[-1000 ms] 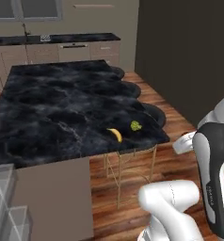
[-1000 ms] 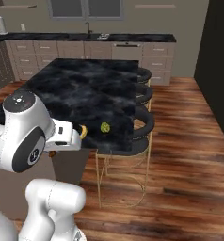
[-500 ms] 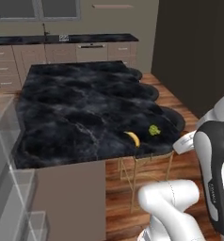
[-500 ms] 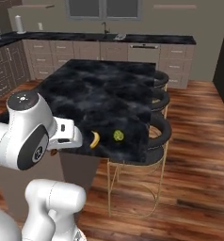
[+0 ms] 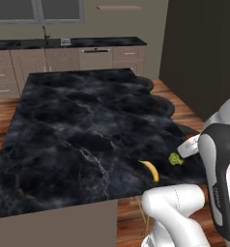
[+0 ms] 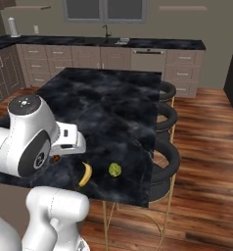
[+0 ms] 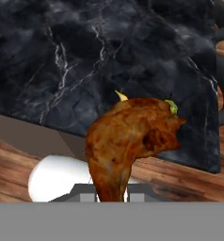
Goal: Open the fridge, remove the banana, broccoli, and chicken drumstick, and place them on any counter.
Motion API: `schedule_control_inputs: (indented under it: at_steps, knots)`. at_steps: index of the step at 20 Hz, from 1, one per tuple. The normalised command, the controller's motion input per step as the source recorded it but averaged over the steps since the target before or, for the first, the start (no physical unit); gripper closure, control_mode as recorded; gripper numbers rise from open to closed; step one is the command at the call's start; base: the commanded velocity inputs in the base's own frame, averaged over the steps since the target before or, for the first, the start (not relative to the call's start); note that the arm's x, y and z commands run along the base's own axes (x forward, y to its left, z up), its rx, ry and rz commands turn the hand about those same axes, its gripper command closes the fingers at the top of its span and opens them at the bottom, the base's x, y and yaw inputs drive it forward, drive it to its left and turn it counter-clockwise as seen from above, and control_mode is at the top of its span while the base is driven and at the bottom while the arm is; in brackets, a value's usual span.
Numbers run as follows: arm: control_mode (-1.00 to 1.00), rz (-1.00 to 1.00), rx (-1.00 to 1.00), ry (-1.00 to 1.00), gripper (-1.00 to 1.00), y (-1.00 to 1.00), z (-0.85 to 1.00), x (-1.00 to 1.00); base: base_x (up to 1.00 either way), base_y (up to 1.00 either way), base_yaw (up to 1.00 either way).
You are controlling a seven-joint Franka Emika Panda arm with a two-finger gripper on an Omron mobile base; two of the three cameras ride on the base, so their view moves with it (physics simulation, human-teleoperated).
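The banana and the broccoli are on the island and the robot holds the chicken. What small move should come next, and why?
Probably carry the chicken drumstick forward over the counter before lowering it. In the hand view the drumstick hangs in the gripper near the counter's edge, with wood floor below. The banana and broccoli already lie near that edge, so bare marble beside them seems a good spot.

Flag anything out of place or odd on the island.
Nothing stands out. The banana and broccoli lie side by side, apart, near the counter's near edge. The chicken drumstick is up in the gripper.
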Motion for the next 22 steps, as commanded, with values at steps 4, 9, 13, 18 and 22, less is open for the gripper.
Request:
schedule_control_inputs:
  at_steps: [4,9,13,18,22]
  knots:
    - [1.00,0.00,0.00,0.00,1.00,0.00,0.00,0.00,0.07,0.00,0.00]
    - [1.00,0.00,0.00,0.00,1.00,0.00,0.00,0.00,0.01,0.00,-0.02]
    - [-1.00,0.00,0.00,0.14,1.00,-0.01,-0.01,0.65,0.06,0.00,0.00]
    - [-1.00,0.00,0.00,0.23,1.00,0.00,-0.23,1.00,0.00,0.00,0.00]
    - [-1.00,0.00,0.00,0.17,1.00,-0.03,-0.66,1.00,0.00,0.00,0.00]
